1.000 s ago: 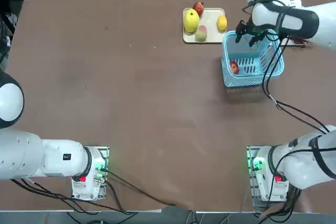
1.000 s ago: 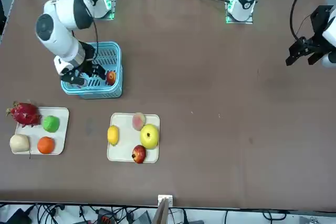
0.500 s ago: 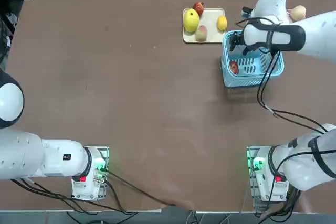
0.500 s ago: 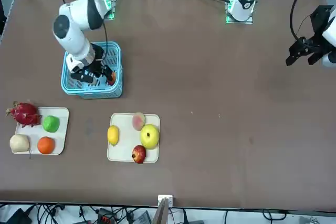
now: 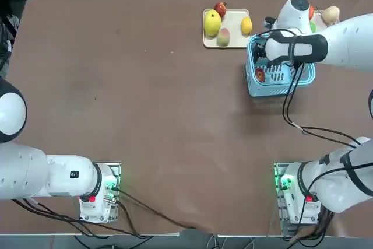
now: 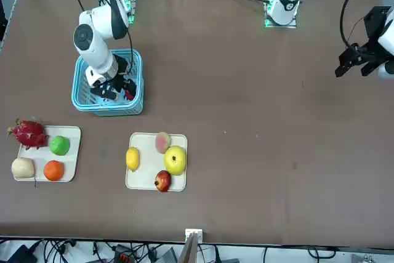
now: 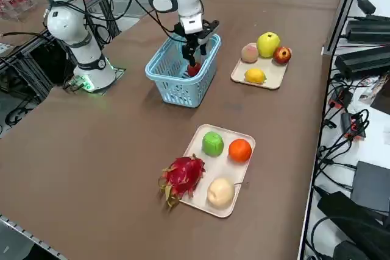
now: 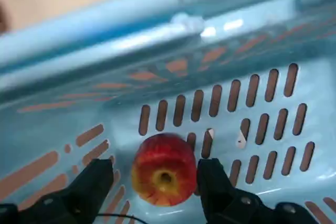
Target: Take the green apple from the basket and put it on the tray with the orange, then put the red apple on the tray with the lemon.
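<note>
Down inside the basket (image 5: 252, 83), the right gripper (image 8: 157, 182) is held with its fingers (image 8: 92, 184) spread apart, one on each side of the red apple (image 8: 164, 169) (no squeeze can be seen). The green apple (image 6: 60, 145) is found beside the orange (image 6: 53, 170) on the tray with the orange (image 6: 72, 155). The tray with the lemon (image 6: 148, 173) is placed near the basket.

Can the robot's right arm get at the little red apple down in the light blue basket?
Probably yes. The right end effector is down inside the light blue slotted plastic basket, fingers open either side of the small red apple, and nothing lies in the way.
</note>
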Robot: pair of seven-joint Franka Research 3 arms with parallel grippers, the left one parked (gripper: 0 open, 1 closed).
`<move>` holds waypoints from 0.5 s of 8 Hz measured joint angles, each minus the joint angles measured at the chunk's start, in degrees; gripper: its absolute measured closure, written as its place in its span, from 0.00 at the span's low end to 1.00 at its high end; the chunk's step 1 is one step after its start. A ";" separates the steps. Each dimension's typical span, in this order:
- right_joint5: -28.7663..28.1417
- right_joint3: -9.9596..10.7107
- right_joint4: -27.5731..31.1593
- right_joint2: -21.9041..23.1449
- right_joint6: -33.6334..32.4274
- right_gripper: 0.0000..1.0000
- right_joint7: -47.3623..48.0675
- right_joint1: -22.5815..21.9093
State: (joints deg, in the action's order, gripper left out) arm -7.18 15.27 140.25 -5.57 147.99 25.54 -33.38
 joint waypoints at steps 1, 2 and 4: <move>0.00 0.00 0.82 -0.54 1.24 0.02 0.04 0.00; 0.00 -0.01 1.11 -1.20 1.97 0.02 0.35 -0.05; 0.00 -0.04 1.14 -2.38 2.50 0.02 1.27 -0.62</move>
State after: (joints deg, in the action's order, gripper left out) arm -7.18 15.23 141.40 -7.95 150.49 26.82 -34.00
